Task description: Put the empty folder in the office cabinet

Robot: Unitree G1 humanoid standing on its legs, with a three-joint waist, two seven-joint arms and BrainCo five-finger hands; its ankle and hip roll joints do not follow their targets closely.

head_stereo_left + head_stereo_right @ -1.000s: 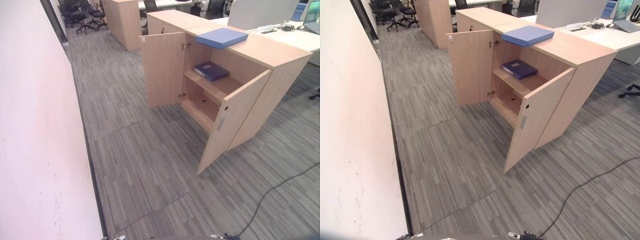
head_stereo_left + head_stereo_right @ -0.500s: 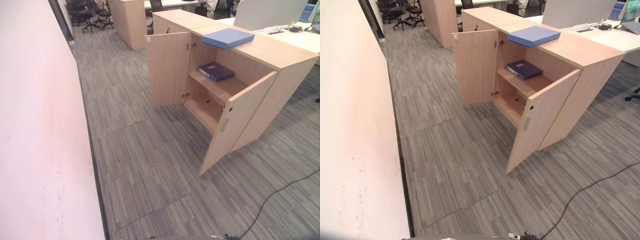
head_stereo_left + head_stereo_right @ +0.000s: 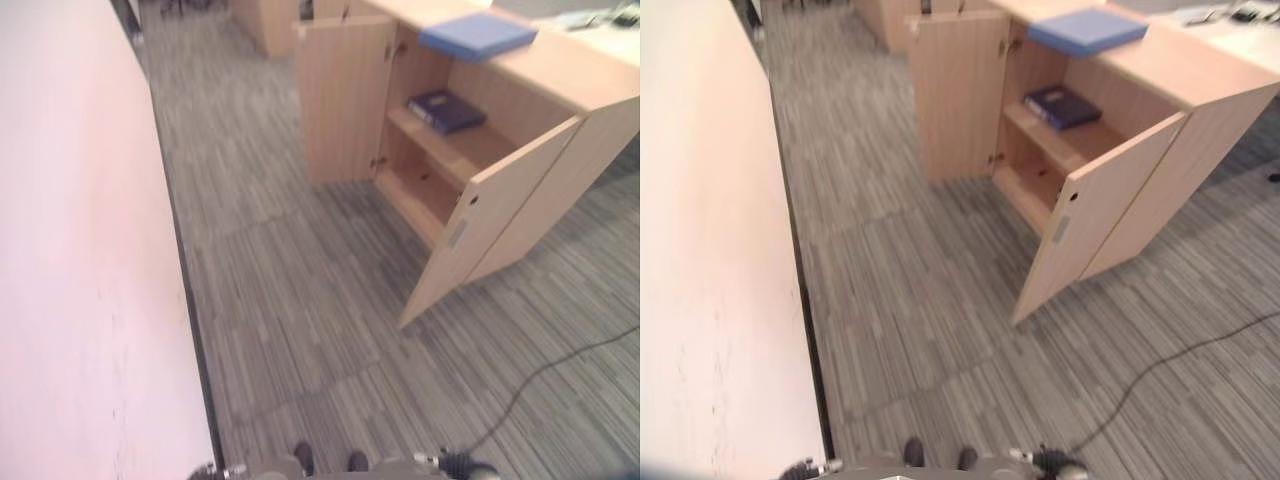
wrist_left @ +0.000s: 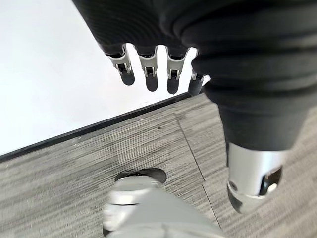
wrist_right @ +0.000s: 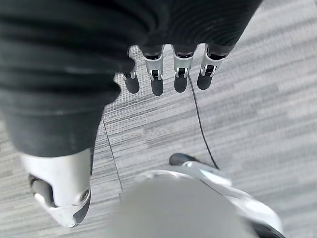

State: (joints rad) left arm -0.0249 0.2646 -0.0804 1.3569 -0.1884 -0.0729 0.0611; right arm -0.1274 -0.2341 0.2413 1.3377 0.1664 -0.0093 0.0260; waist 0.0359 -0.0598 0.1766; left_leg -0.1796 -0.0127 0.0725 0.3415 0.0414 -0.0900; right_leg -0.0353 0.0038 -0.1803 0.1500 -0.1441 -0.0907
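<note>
Now the head camera is tipping further down than half a second ago: the whole scene is sliding up in both eye views, more carpeted floor (image 3: 330, 330) is showing near the robot, and the chairs and far desks seen earlier are slipping out past the upper edge. The things themselves are keeping their places. The light blue folder (image 3: 477, 34) is lying flat on top of the office cabinet (image 3: 580, 90), just above the open compartment. Both cabinet doors are standing open, the left door (image 3: 345, 98) swung out towards the aisle and the right door (image 3: 490, 230) angling out over the floor. A dark blue binder (image 3: 446, 110) is lying on the upper shelf (image 3: 450, 150) inside. A pale partition wall (image 3: 80, 250) is running along the robot's left.

The left robot hand (image 4: 158, 74) is hanging over the floor with its fingers straight and relaxed, holding nothing. The right robot hand (image 5: 168, 74) is hanging likewise, fingers loose and empty.
</note>
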